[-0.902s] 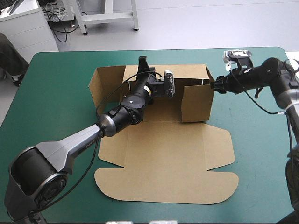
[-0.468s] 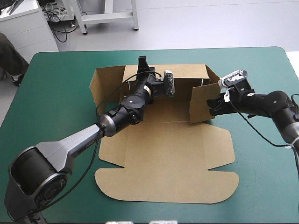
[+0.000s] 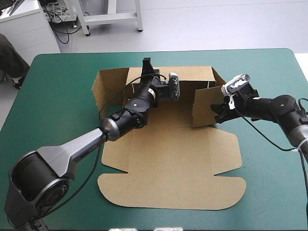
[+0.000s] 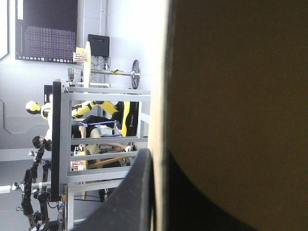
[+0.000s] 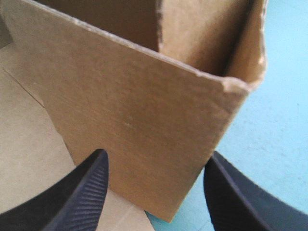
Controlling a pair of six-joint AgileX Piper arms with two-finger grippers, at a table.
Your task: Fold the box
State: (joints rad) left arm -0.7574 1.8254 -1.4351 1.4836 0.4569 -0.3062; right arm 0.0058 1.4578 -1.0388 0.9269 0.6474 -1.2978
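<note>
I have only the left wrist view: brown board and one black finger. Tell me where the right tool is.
Observer: The right tool is at the raised right flap of the box, by the flap's lower right corner.
Operator: Say whether it is open.
Observer: It is open. In its own wrist view the fingers stand apart, and the flap's lower corner sits between them, not gripped.
</note>
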